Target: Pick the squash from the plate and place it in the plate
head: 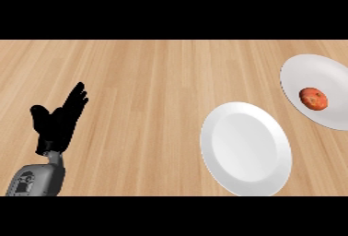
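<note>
Head view, looking steeply down at the wooden counter (156,83). My left hand (58,124) sits at the lower left, fingers straight and pointing up and slightly right, thumb out to the left. It's released, holding nothing, touching nothing, just resting there. Grey forearm (37,177) comes in from the bottom edge under it.

My right hand doesn't show anywhere.

Squash (313,98): small, roundish, red-orange with a few pale flecks. It lies on the far plate (299,69), the white one at the upper right, cut off by the frame's right edge. It sits roughly mid-plate, clear of the visible rim.

Second white plate (214,138) is nearer me, right of centre, lower than the first. Nothing rests on it. Its upper right rim comes close to the lower left rim of the far plate; the two look just apart, not touching, with a strip of wood between them.

My left hand is well apart from both plates, with open counter between it and the near one. Squash is on the opposite side of the view from that hand.
</note>
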`<state>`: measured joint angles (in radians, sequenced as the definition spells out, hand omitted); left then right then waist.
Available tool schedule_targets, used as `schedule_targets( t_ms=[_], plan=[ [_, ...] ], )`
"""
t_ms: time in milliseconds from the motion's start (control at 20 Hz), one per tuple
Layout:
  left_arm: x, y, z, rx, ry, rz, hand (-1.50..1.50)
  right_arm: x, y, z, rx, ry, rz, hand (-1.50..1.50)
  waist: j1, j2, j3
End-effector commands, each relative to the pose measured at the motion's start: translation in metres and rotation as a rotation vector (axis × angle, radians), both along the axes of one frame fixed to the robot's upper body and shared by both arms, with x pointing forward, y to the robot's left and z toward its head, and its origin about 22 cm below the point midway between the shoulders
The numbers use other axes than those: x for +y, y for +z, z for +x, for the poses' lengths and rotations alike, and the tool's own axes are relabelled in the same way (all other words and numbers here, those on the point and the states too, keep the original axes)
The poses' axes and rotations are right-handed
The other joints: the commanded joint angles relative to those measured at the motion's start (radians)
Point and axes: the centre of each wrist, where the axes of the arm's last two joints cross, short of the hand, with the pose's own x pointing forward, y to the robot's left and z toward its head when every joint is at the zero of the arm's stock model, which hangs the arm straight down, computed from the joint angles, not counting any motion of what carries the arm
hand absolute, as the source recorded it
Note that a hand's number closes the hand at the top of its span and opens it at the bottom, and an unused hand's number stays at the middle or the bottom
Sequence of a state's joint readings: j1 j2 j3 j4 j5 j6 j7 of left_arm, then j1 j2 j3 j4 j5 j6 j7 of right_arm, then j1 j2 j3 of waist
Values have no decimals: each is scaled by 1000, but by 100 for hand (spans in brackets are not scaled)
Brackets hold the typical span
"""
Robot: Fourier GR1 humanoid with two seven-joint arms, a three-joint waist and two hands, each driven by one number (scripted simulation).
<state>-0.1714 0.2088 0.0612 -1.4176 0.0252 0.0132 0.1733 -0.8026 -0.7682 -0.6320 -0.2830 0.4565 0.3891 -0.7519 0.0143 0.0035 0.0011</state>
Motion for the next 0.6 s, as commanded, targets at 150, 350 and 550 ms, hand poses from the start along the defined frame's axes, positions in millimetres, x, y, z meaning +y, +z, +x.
schedule_targets(
  t_ms=[150, 350, 550],
  plan=[
    [8, -1, -1, -24, -9, -11, 0, -26, 18, -16, 118, 135, 218, -150, 3, 4, 1],
    [4, -1, 3, -12, -25, -12, 0, -37, 20, -28, 77, 112, 206, -150, 24, 16, 4],
    [0, -13, -4, -15, 2, -15, 0, -47, -7, -52, 65, 119, 204, -150, 11, 11, 4]
  ],
)
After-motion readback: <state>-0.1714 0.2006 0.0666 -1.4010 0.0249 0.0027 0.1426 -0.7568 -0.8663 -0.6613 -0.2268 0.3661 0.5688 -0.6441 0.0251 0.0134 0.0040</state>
